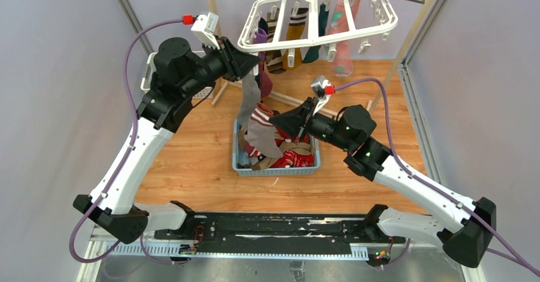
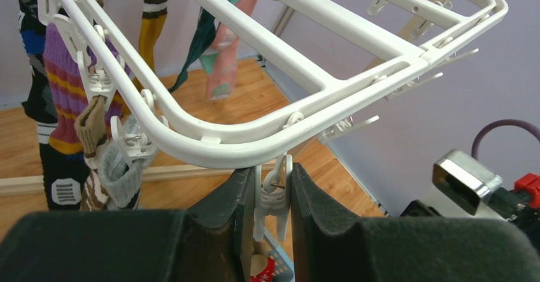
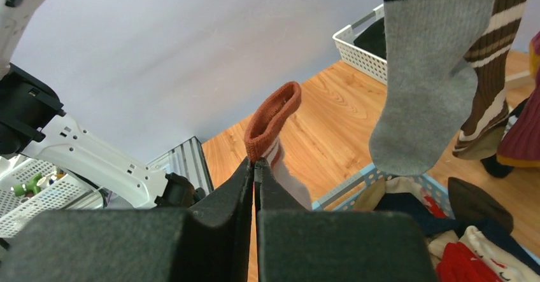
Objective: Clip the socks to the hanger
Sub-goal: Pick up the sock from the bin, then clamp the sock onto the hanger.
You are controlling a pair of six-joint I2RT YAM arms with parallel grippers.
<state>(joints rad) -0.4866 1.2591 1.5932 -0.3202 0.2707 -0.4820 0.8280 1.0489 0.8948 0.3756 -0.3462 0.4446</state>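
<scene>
The left end effector (image 2: 272,174) is closed narrowly on a white clip (image 2: 272,200) that dangles from the near rim of the hanger (image 2: 210,149). The clip's lower end is hidden behind the pads, so it cannot be told whether it is spread. The right end effector (image 3: 256,170) is shut on a red-cuffed sock (image 3: 275,113), pinched just below the cuff. The cuff stands above the fingertips, and the rest of the sock trails down toward the blue basket (image 1: 277,171) on the desk (image 1: 191,161). The sock is held well below the hanger and apart from the clip.

Several failures are judged possible from here:

- **Slipping:** Only a thin fold of fabric is gripped, so the sock may be pulled free if its trailing body catches on the socks heaped in the basket.
- **Missed clip:** The cuff flops to one side, so the clip may be missed or only a loose edge caught, and the sock would drop later.
- **Clip closing early:** The clip hangs loosely and the hanger can sway. If the squeeze is eased too soon, the clip would close before the cuff is seated.
- **Snagging:** A grey sock (image 3: 420,97) already hangs close to the approach path and may be snagged or dragged off its own clip.
</scene>
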